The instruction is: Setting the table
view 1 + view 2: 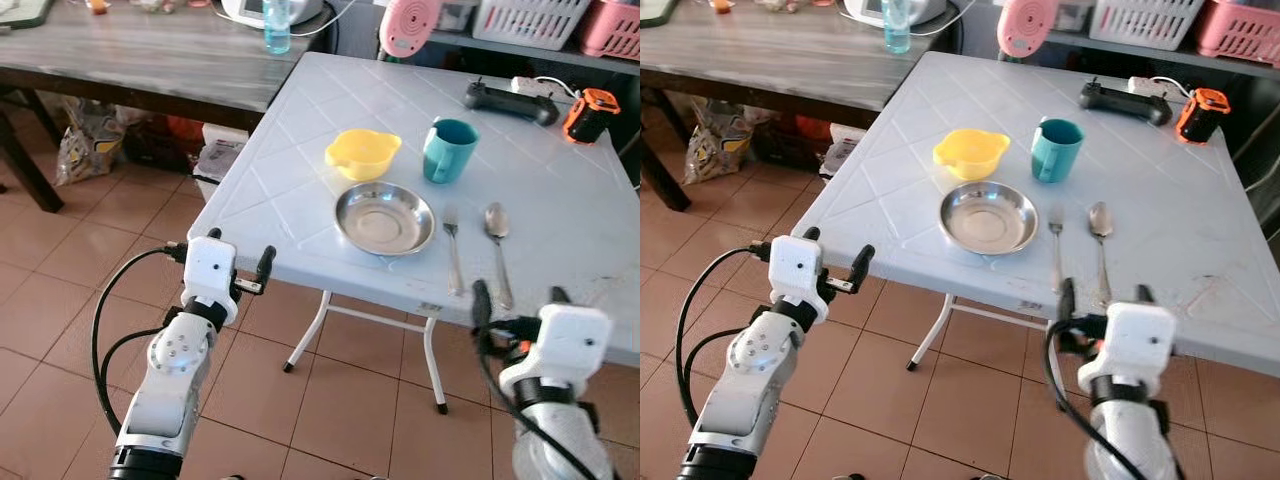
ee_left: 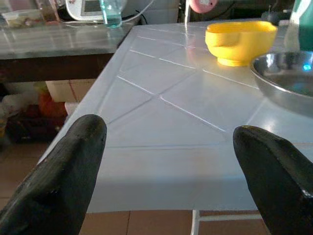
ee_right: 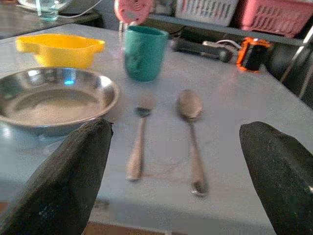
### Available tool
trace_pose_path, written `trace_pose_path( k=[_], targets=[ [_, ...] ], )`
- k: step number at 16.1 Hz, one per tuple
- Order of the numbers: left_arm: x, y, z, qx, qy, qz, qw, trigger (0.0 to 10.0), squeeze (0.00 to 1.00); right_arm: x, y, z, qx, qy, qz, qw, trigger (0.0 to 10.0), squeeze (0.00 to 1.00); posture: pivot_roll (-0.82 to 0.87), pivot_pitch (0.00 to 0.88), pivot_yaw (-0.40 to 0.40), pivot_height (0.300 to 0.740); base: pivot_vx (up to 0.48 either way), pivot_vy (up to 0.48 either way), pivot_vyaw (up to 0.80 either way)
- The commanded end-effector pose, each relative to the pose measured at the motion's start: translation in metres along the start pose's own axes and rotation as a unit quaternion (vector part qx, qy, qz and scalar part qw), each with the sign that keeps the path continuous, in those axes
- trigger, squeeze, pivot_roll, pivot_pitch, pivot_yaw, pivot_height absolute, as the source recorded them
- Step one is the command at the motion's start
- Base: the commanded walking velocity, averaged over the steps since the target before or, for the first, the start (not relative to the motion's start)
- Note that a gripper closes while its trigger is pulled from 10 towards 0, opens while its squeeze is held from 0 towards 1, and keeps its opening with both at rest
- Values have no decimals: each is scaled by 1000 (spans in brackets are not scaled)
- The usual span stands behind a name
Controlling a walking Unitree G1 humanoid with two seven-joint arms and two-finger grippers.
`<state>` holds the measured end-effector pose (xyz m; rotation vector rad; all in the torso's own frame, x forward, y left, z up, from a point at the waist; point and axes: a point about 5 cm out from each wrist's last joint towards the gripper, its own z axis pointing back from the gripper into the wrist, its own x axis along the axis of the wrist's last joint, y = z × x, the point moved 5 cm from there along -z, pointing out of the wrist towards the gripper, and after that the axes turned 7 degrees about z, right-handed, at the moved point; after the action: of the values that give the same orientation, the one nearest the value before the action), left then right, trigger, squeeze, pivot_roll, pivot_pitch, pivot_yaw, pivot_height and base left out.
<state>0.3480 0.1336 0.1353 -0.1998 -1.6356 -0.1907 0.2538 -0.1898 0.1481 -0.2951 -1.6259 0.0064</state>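
A steel plate point(image 1: 384, 218) lies near the front of the white folding table point(image 1: 300, 150). Behind it stand a yellow bowl point(image 1: 362, 153) and a teal mug point(image 1: 448, 150). A fork point(image 1: 453, 246) and a spoon point(image 1: 498, 245) lie side by side to the right of the plate. My left gripper point(image 1: 240, 253) is open, just off the table's front left edge, with nothing between its fingers point(image 2: 63, 171). My right gripper point(image 1: 518, 296) is open at the front edge, just short of the fork point(image 3: 138, 139) and spoon point(image 3: 191, 132), holding nothing.
A black controller point(image 1: 510, 102), an orange device point(image 1: 589, 113) and a white power strip point(image 1: 530, 86) lie at the table's back right. A dark wooden table point(image 1: 140, 55) with a clear bottle point(image 1: 277, 25) stands to the left. Bags point(image 1: 90, 135) sit on the tiled floor beneath it.
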Motion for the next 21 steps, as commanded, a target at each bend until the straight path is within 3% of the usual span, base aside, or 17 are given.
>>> trace_pose_path(
  k=[1,7,21],
  targets=[
    [11,-3,-1,-12,-17,7,1000,10000,0,4,-3,3,0,-8,4,1000,10000,0,30,144,-45,740,0,0,0],
    [12,-11,2,-33,-21,17,999,10000,0,4,0,6,10,-7,0,1000,10000,0,27,136,-46,740,0,0,0],
    [6,-16,3,-52,-8,20,998,10000,0,2,7,8,24,-6,4,1000,10000,0,26,142,-40,740,286,0,0]
  ],
)
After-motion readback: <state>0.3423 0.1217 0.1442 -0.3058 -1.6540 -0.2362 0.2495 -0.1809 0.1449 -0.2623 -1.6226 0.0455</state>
